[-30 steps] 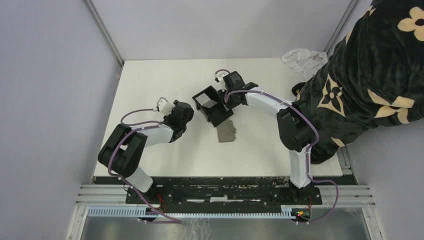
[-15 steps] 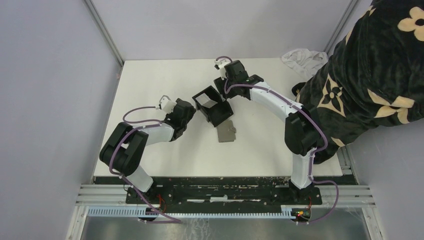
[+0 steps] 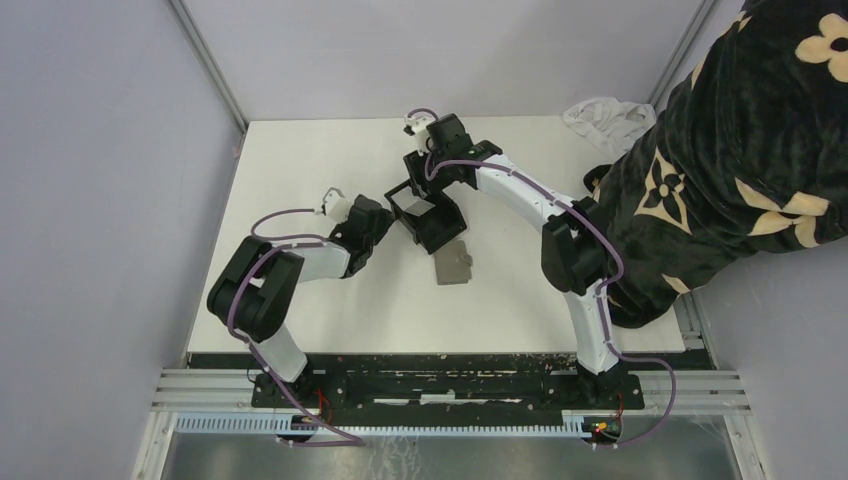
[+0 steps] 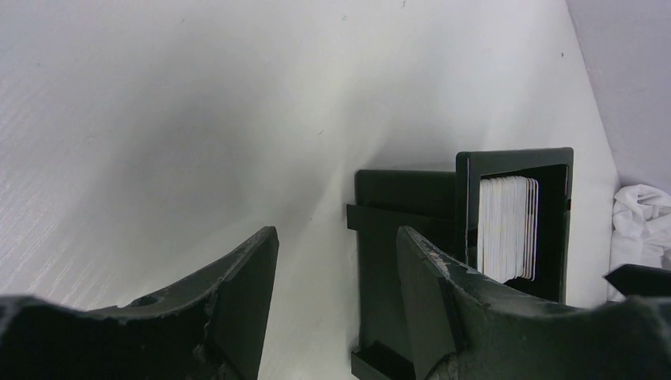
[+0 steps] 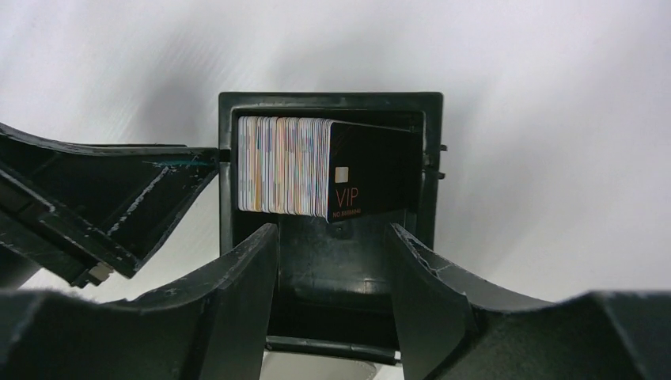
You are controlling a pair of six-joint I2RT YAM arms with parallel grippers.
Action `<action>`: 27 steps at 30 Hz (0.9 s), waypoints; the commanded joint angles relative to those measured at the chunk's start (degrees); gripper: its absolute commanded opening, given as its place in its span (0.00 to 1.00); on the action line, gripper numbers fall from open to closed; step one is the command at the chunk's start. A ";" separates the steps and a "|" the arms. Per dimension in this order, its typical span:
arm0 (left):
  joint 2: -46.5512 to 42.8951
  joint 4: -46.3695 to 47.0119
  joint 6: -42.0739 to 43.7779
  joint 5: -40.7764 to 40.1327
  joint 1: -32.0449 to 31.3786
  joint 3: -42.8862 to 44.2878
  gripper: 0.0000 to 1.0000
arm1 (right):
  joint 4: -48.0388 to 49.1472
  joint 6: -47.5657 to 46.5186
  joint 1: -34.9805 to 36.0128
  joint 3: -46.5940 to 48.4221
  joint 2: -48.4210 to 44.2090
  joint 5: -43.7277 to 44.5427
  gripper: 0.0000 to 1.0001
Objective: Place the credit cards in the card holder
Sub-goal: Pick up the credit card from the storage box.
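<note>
White table [image 3: 300, 290], grey walls [image 3: 450, 50]: we see left gripper [image 4: 336, 237] beside the holder [image 5: 431, 158], right gripper [image 5: 331, 233] over it, both jaws apart.

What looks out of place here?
A tan-grey case lies flat on the table beside the card holder, not in it. Inside, the black VIP card leans crooked against the upright stack.

Cards [image 5: 285, 166] in holder [image 5: 328, 100] — small case [image 3: 453, 264] before it

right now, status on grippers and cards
Left gripper open, empty. Right gripper open at card holder. Cards stacked inside; tan case on table beside it. Nothing in the way.
</note>
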 commanded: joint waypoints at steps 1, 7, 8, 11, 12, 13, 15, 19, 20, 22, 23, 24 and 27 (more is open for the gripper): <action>1.18 4.06 3.09 1.96 0.97 2.20 0.64 | -1.53 0.88 0.08 5.11 3.01 -2.41 0.58; 2.50 5.58 3.74 3.90 1.67 2.53 0.64 | -2.73 0.82 -0.02 9.10 6.70 -3.05 0.57; 2.68 5.83 3.84 4.10 1.70 2.64 0.64 | -2.88 0.89 -0.04 9.70 7.34 -3.19 0.57; 2.90 6.53 4.20 4.52 2.06 2.56 0.64 | -3.10 1.41 -0.14 11.28 8.86 -3.66 0.57; 2.91 6.75 4.28 4.55 2.05 2.51 0.64 | -3.19 1.65 -0.33 11.74 9.29 -4.14 0.57; 2.96 6.91 4.47 4.63 2.14 2.57 0.64 | -3.10 2.03 -0.43 12.15 9.75 -4.67 0.57; 3.20 7.26 4.82 4.83 2.28 2.53 0.64 | -2.82 2.88 -0.92 12.80 10.63 -5.92 0.57; 3.37 8.00 5.16 5.43 2.67 2.26 0.63 | -1.87 5.67 -2.05 13.12 11.73 -8.70 0.56; 3.36 8.28 5.21 5.57 2.80 2.17 0.63 | -1.69 6.13 -2.22 13.08 11.94 -9.28 0.56; 3.44 8.61 5.29 5.78 2.94 2.05 0.63 | -1.58 6.86 -2.50 13.12 12.21 -9.99 0.55; 3.47 8.75 5.34 5.95 2.93 2.05 0.63 | -1.63 7.20 -2.66 13.17 12.43 -10.17 0.55; 3.57 8.99 5.47 6.05 3.01 2.03 0.63 | -1.61 7.56 -2.83 13.19 12.66 -10.55 0.55; 3.71 9.44 5.62 6.54 3.03 1.99 0.63 | -1.71 8.69 -3.27 13.36 13.35 -12.34 0.54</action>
